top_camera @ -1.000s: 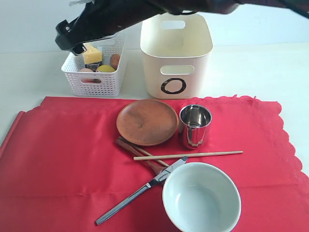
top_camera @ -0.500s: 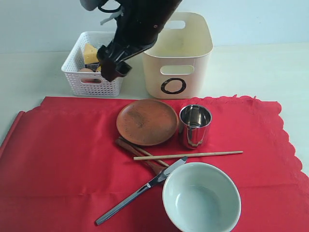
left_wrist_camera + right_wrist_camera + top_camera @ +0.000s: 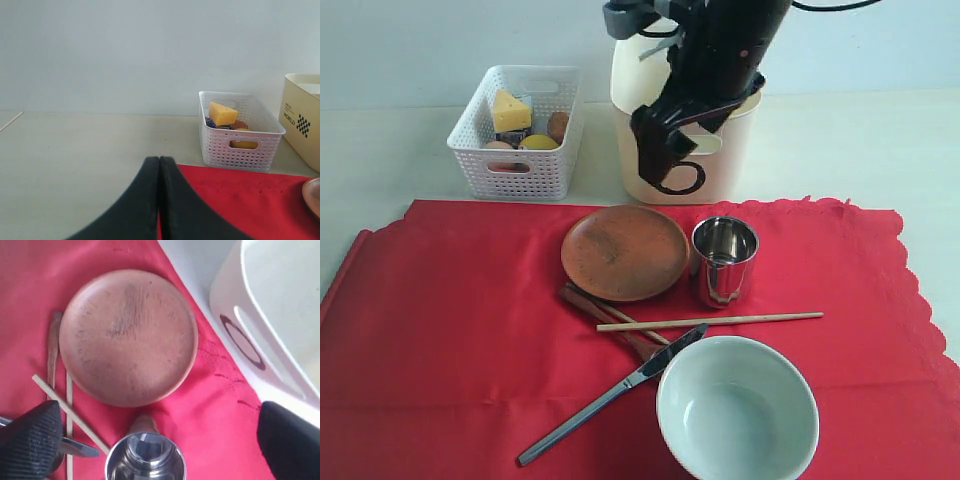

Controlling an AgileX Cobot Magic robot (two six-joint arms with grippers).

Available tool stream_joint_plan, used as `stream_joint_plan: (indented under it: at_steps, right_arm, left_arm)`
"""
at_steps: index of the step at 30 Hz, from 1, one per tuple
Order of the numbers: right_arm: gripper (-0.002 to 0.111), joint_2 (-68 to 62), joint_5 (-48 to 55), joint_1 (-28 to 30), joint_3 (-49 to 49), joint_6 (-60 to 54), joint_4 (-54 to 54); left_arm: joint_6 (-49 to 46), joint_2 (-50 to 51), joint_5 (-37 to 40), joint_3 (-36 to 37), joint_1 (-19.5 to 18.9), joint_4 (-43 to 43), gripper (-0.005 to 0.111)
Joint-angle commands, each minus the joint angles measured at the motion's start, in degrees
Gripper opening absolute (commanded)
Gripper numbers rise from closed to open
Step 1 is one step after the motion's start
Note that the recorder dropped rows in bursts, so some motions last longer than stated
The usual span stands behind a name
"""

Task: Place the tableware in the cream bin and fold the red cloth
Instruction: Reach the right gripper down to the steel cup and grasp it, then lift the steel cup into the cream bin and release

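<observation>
The left gripper [image 3: 159,167] was squeezed tight with nothing in it, held well above the table. One white basket [image 3: 510,172] stood on the bare table behind the cloth, with a cheese wedge [image 3: 512,110] and other food inside.

One red cloth [image 3: 450,320] lay spread out flat, and all the tableware sat on it, outside the bin; one brown plate [image 3: 625,252] was near the back; one wooden spoon [image 3: 583,301] poked out from under the plate's front edge; one knife [image 3: 590,412] lay slanted, its tip close to the bowl; two chopsticks [image 3: 720,321] lay there, the long one across the spoon; one shiny cup [image 3: 725,262] stood up just beside the plate; one pale bowl [image 3: 737,415] sat at the front.

One cream bin [image 3: 740,150] stood behind the plate and cup; the right arm hung in front of it and hid part of its black mark. The right gripper [image 3: 670,150] was spread wide and held nothing, up above the plate and cup.
</observation>
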State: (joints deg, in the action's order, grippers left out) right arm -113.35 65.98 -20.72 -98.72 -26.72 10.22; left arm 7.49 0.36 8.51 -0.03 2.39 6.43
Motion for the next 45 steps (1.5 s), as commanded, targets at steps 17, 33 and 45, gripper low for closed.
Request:
stream_joint_plan:
  at_steps: [17,33,45]
  right_arm:
    - [0.104,-0.84,-18.94,1.17,22.48,-0.10,-2.61]
    - [0.104,-6.72,-19.06,1.17,22.99,-0.10,-3.69]
    - [0.061,-6.72,-19.06,1.17,22.99,-0.10,-3.34]
  left_arm:
    - [0.02,-0.36,-0.26,0.03,-0.12,-0.06,0.001]
    - [0.02,-0.36,-0.26,0.03,-0.12,-0.06,0.001]
    - [0.03,-0.36,-0.26,0.03,-0.12,-0.06,0.001]
